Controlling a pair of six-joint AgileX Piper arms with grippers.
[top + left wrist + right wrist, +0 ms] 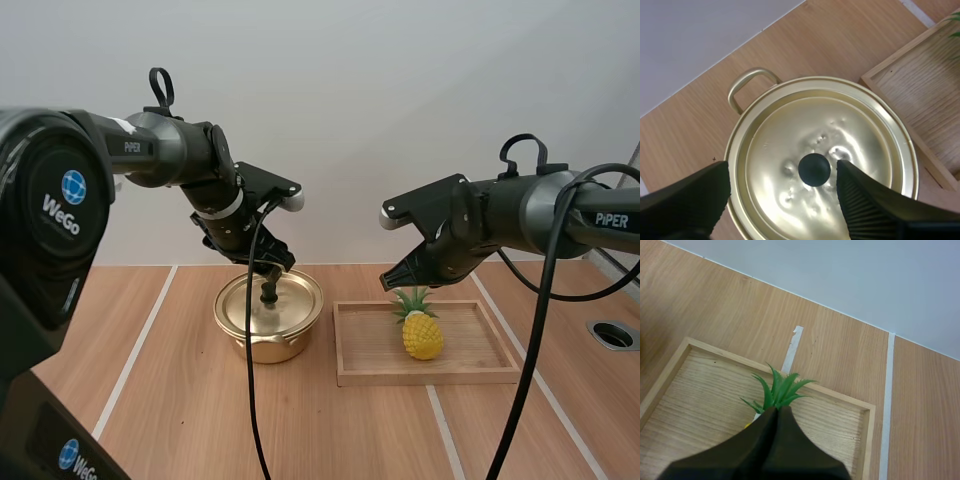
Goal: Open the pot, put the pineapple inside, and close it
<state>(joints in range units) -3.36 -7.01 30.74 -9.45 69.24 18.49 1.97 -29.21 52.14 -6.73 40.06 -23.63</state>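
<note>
Left gripper [782, 169]: fingers spread wide, one on each side of the knob [814, 170]. Neither touches it and nothing is held.
Tip height: the high view puts the tips about level with the knob, but it's hard to tell; they may sit slightly above.
Lid [840, 125]: seated on the pot [733, 150], centred, and it looks flat in the rim.
Pot location: on the table [150, 380], just beside the tray [430, 378], with a thin strip of table between them.
Right gripper [777, 412]: fingers pressed together into one wedge, empty, hanging over the pineapple's leaves.
Pineapple [423, 335]: lying on its side in the tray, near its middle, untouched and apart from the pot.
Done: nothing so far. The pot is closed and the fruit is not in it.
Current step (judged): lid grab. The left arm is lined up on the knob and not yet clamped.
Left to do, left arm: close on the knob, lift the lid, and hold or park it clear of the pot mouth.
Left to do, right arm: open the fingers, come down on the pineapple, carry it across, and release it inside the pot.
Last step: lid back on, seated in the rim.
Progress estimate: very early, with all three parts of the task outstanding.
Watch: the right fingers must part before any descent, otherwise they will just push the leaves.
</note>
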